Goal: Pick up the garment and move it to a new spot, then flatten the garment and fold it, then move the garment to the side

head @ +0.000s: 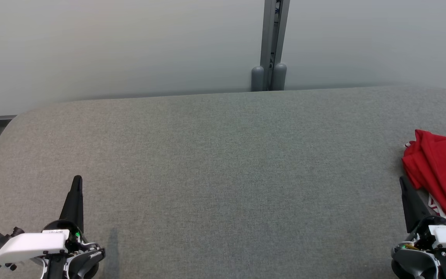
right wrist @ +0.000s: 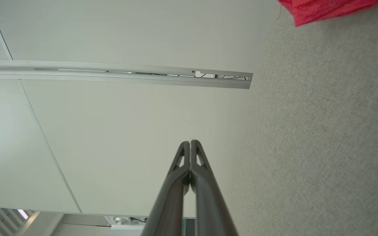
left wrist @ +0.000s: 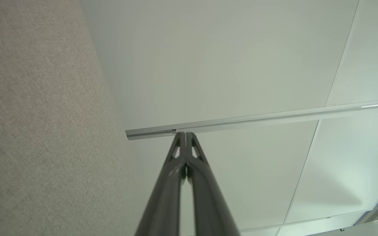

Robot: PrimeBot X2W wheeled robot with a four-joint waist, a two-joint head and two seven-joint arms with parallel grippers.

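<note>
**A:** Nearest us, the left gripper (head: pixel 77 179) and the right gripper (head: pixel 402 180) sit low at the near edge of the bench (head: pixel 223 174). Each has its fingers pressed together and holds nothing.

**B:** And the garment (head: pixel 445 170)?

**A:** It's red, at the far right of the bench, just beside the right gripper and partly cut off by the picture's edge. It lies in soft overlapping layers with some white print showing at its near side — bunched or loosely folded, I can't tell which.

**B:** So which step is in hand?

**A:** Two fit: a heap waiting to be picked up, or a folded piece set off to the side. The pictures don't settle it.

**B:** Next move?

**A:** I'd name none — only that any grasp needs the fingers parted, and I'd expect thin cloth like this to slump when lifted.
</note>
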